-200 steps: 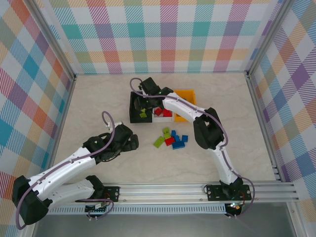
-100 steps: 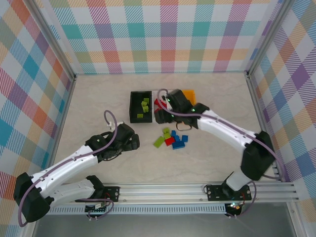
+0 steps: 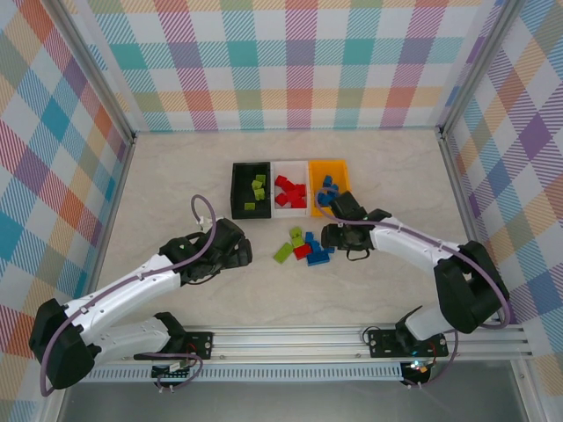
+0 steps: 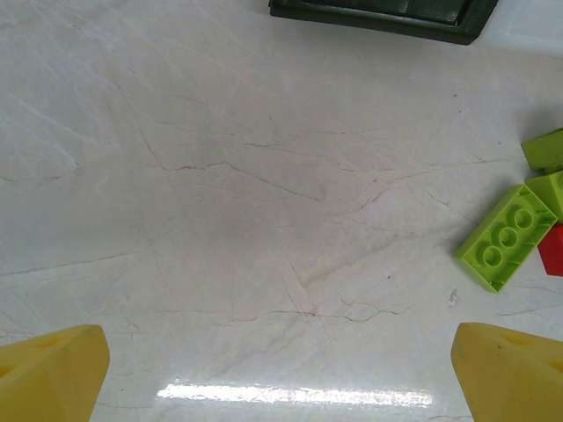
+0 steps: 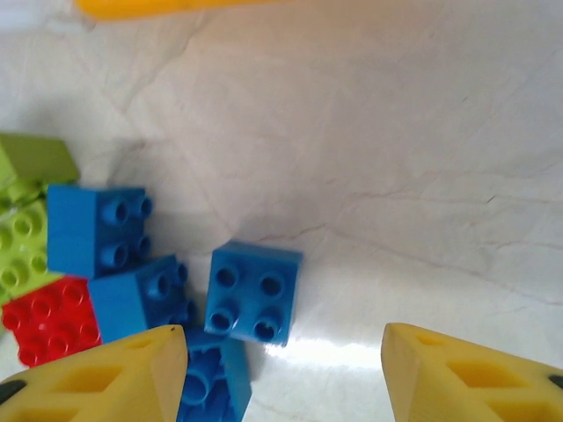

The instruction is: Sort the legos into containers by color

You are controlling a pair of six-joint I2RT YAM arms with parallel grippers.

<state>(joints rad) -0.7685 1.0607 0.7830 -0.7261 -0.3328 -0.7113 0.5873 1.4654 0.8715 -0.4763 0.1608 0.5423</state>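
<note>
Three containers stand in a row: a black bin [image 3: 237,192] with green legos [image 3: 258,186], a white bin [image 3: 290,209] with red ones [image 3: 290,190], and an orange bin [image 3: 339,167] with blue ones [image 3: 327,188]. A loose pile of legos [image 3: 305,245] lies in front of them. My right gripper [image 3: 325,238] hangs open at the pile's right edge. In the right wrist view its gripper [image 5: 281,374] stands over a blue square brick [image 5: 255,292], with more blue, a red [image 5: 48,321] and a green [image 5: 25,246] beside. My left gripper [image 3: 247,254] is open and empty left of the pile, over bare table [image 4: 264,220].
A long green brick [image 4: 506,249] and a red one [image 4: 552,251] lie at the right of the left wrist view, the black bin's edge [image 4: 378,10] at its top. Checked walls enclose the table; a metal rail [image 3: 290,338] runs along the near edge.
My right arm has swung back from over the black bin, past the white bin, down to the loose pile. More green now lies in the black bin. The left gripper edged slightly right.
</note>
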